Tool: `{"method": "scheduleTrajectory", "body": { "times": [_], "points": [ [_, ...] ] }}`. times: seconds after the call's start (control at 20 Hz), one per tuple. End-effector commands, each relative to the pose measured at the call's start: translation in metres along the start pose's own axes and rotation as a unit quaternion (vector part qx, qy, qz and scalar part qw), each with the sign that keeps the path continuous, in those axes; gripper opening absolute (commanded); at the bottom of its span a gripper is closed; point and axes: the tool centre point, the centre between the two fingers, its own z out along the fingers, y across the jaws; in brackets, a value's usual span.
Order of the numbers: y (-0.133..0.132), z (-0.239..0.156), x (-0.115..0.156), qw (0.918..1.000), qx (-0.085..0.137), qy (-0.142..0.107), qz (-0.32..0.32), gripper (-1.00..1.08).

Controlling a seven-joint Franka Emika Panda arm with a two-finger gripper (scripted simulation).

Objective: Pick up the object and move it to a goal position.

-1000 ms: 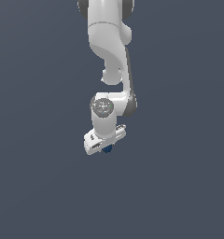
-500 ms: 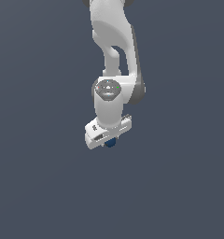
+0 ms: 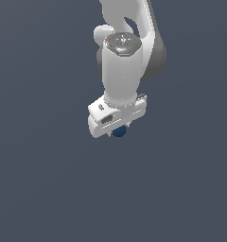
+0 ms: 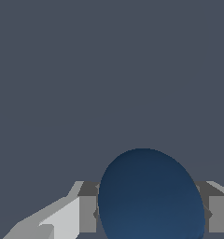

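The setting is a simulated environment, not a physical room. Both views show one uniform dark grey-blue background with no walls, furniture, floor seam or horizon. Surfaces are rendered flat and smooth, without texture, wear or clutter. The white robot arm (image 3: 121, 71) has clean computer-generated shading and hard polygon edges, most visible in the wrist view on the grey finger (image 4: 67, 219) geometry. The dark blue ball (image 4: 150, 198) is an untextured primitive shape with simple gradient shading.
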Motion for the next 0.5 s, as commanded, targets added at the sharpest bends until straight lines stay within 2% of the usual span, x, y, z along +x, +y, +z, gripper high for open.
{"method": "scheduleTrajectory", "body": {
  "times": [0.0,0.45],
  "points": [
    [-0.005,-0.029,0.005,1.0,0.0,0.0,0.0,-1.0],
    [-0.02,-0.122,0.024,1.0,0.0,0.0,0.0,-1.0]
  ]
}}
